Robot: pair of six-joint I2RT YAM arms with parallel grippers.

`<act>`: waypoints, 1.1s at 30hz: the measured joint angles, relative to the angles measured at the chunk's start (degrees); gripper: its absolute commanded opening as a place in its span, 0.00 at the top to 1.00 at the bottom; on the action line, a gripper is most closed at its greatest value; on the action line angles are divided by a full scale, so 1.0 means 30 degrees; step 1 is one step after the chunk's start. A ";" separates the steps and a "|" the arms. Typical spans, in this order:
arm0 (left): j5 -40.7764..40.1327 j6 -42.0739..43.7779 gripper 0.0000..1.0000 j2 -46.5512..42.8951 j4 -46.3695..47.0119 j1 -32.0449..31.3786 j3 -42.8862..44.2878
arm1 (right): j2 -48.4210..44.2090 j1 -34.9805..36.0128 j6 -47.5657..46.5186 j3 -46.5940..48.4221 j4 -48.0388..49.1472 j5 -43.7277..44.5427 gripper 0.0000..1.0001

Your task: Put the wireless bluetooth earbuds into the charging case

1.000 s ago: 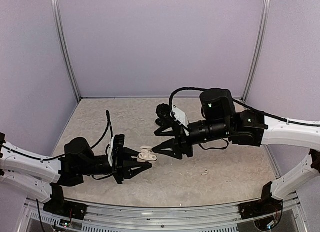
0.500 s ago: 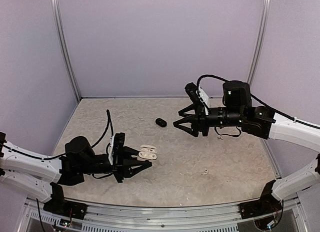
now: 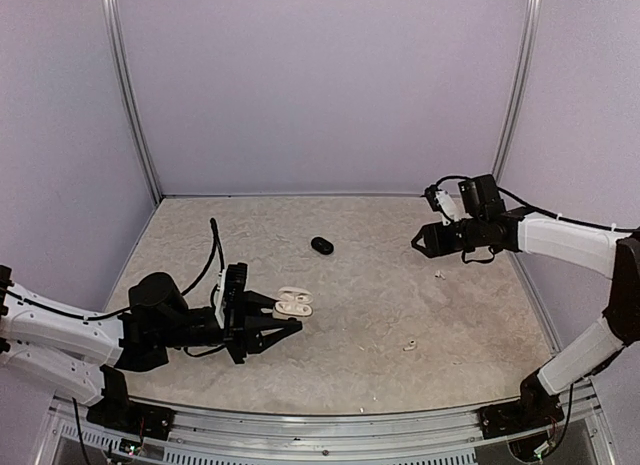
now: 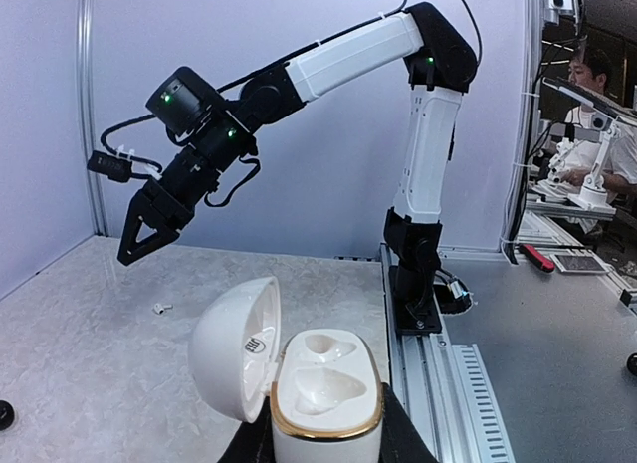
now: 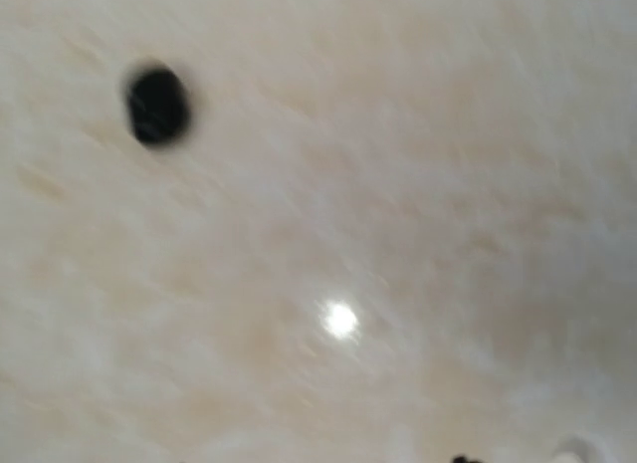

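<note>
the left gripper (image 3: 283, 316) clamps the white case (image 3: 294, 304), its lid (image 4: 237, 348) swung open. 1 white earbud (image 3: 409, 345) lies on the table (image 3: 200, 235) right of centre; a 2nd earbud (image 3: 438, 275) lies beneath the raised right gripper (image 3: 418, 245), whose jaws are part open. a black case (image 3: 321, 245) sits farther back.

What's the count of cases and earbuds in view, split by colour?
White case: 1 (lid open, both sockets empty)
Black case: 1
White earbuds: 2 (near earbud, far earbud)
Black earbuds: 0 visible
Total: 4
</note>
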 measured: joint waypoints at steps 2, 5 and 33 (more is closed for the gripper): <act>0.0000 0.0000 0.90 0.0000 0.0036 0.0000 0.0000 | 0.0852 -0.0270 -0.0007 -0.0007 -0.0160 0.0306 0.42; 0.0022 0.0000 0.90 0.0000 0.0036 0.0007 -0.0007 | 0.2047 -0.1056 -0.0007 -0.0015 -0.0146 0.0627 0.40; 0.0211 0.0007 0.90 0.0000 0.0168 0.0415 -0.0146 | 0.7067 -0.1909 -0.1494 0.1370 -0.1078 0.2324 0.52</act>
